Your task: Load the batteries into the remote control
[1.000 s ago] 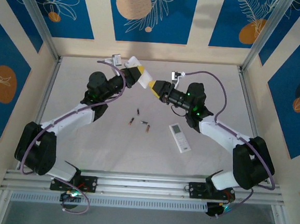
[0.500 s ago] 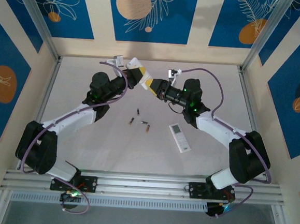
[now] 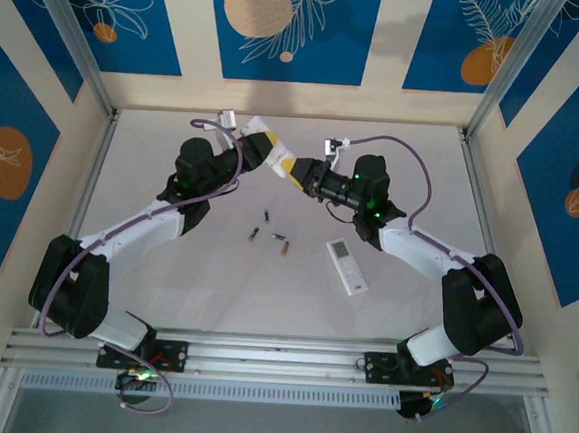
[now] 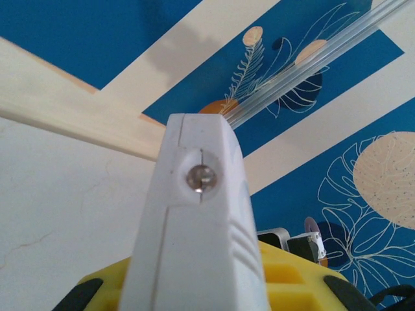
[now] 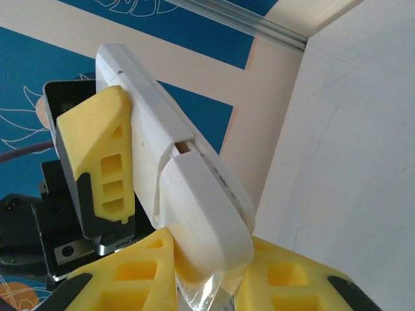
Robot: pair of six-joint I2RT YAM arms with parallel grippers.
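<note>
A white remote control (image 3: 278, 155) hangs in the air over the far middle of the table, held between both arms. My left gripper (image 3: 263, 144) is shut on one end of it; in the left wrist view the remote's back (image 4: 194, 240) rises between the yellow fingers (image 4: 292, 278). My right gripper (image 5: 214, 278) is shut on the other end, with its yellow pads (image 5: 130, 272) pressing the rounded battery cover (image 5: 201, 214), which sits slightly slid off the body. Several small dark batteries (image 3: 266, 216) (image 3: 281, 241) lie loose on the table below, apart from both grippers.
A second white remote (image 3: 348, 266) with a small screen lies flat on the table, right of the batteries. Aluminium posts and patterned blue walls (image 3: 284, 26) close in the far and side edges. Both arm bases sit at the near rail (image 3: 278, 356).
My right gripper was already at the remote's end and its fingers have closed on it. The left gripper still holds the remote and has shifted only slightly.
</note>
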